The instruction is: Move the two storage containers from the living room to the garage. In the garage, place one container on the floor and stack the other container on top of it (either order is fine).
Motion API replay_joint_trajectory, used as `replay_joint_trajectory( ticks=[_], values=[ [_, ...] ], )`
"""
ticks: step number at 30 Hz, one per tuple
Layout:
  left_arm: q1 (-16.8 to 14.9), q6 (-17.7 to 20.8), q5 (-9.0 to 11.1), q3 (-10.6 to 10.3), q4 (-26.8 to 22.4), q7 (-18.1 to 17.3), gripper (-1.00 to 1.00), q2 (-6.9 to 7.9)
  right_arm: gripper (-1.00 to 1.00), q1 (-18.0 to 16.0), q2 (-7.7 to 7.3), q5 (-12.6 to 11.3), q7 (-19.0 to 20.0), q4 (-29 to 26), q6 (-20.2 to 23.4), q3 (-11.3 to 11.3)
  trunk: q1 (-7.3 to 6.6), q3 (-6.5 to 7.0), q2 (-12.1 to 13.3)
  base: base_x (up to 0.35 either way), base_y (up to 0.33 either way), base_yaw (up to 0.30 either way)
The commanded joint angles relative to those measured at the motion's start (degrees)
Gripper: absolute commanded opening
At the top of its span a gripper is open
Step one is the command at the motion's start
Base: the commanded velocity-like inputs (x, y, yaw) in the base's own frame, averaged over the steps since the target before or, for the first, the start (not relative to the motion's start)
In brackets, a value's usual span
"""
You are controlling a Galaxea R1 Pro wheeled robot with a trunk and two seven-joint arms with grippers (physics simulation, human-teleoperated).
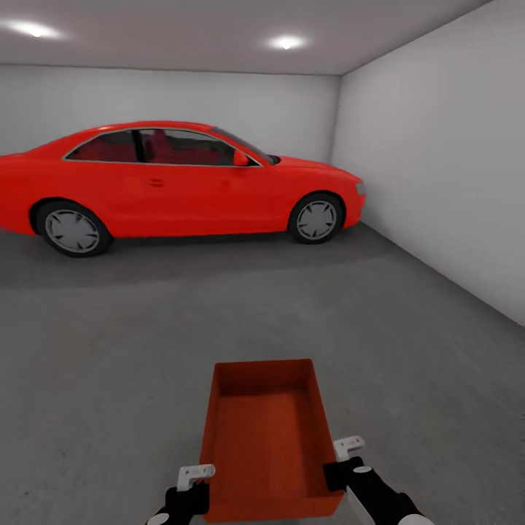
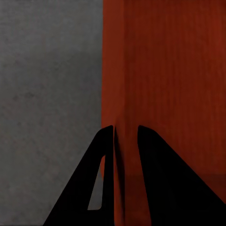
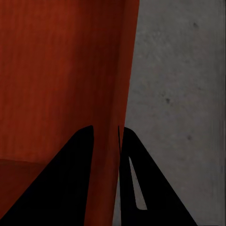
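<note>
We are in the garage, and we carry one orange-red bin (image 1: 270, 437) in front of us, open side up, with its long sides running away from us toward the red car (image 1: 175, 182). The car stands side-on across the far end of the room, its nose close to the pale grey wall (image 1: 445, 160) on that side, and the bin is well short of it, over the dark grey concrete floor (image 1: 95, 350) that lies between. Our left claw (image 1: 195, 485) grips the bin's near left wall, and in the left wrist view the two dark fingers (image 2: 106, 174) sit narrow on either side of that thin ribbed wall (image 2: 120, 94), one inside the bin and one outside. Our right claw (image 1: 346, 459) does the same on the near right wall; in the right wrist view its fingers (image 3: 127, 179) pinch the wall (image 3: 113, 94) between them, with the bin's inside to one side and bare floor (image 3: 183, 84) to the other. The bin looks empty inside. Two round ceiling lights (image 1: 286, 42) glow above the car.
</note>
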Motion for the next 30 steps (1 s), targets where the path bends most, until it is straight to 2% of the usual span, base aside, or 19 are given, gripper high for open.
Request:
replay_joint_trajectory(
  ticks=[1, 14, 30],
  values=[
    [-0.1, -0.2, -0.7, 0.1, 0.2, 0.2, -1.0, 0.66, -1.0, 0.0, -1.02, 0.9, 3.2, -0.2, -2.4, 2.4, 0.01, -0.05, 0.0, 0.144, 0.0, -0.286],
    [-0.1, -0.2, -0.7, 0.1, 0.2, 0.2, -1.0, 0.66, -1.0, 0.0, -1.06, 0.9, 3.2, -0.2, -2.4, 2.4, 0.01, -0.05, 0.0, 0.109, 0.0, -0.286],
    [-0.1, -0.1, -0.8, 0.1, 0.2, 0.2, -1.0, 0.67, -1.0, 0.0, -1.1, 0.9, 3.2, -0.1, -2.4, 2.4, 0.01, -0.05, 0.0, 0.013, 0.0, -0.286]
  ],
)
